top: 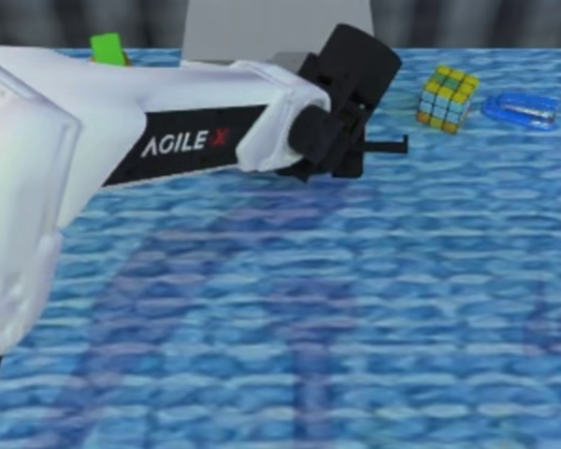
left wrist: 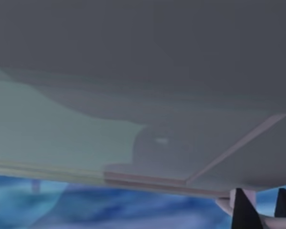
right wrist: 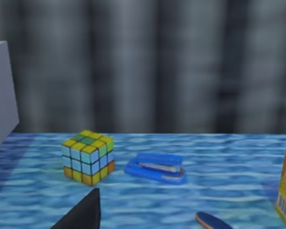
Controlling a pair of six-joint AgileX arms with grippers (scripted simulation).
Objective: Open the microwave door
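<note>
Top view: left arm reaches across from the left edge to the back centre of the table (top: 355,309), its gripper (top: 385,143) pointing toward the right side, right at the front of the microwave (top: 262,28), which sits at the back edge, its front partly hidden by the arm. One thin dark finger sticks out toward the right; whether the fingers are spread or closed, cannot tell from here. Left wrist view is filled by the microwave door (left wrist: 133,105), a flat grey panel with a pale frame edge running across, very close to the camera; two dark fingertips (left wrist: 245,212) poke in just below the door's edge, with what looks like the pale bar handle between them, though too cropped to call contact. Door's long axis and whether it's swung out: unclear. Right gripper (right wrist: 83,214) shows only as one dark finger in its own wrist view. Rubik's cube (top: 446,97) and blue stapler (top: 521,109) sit at the back right, well apart from the microwave.
</note>
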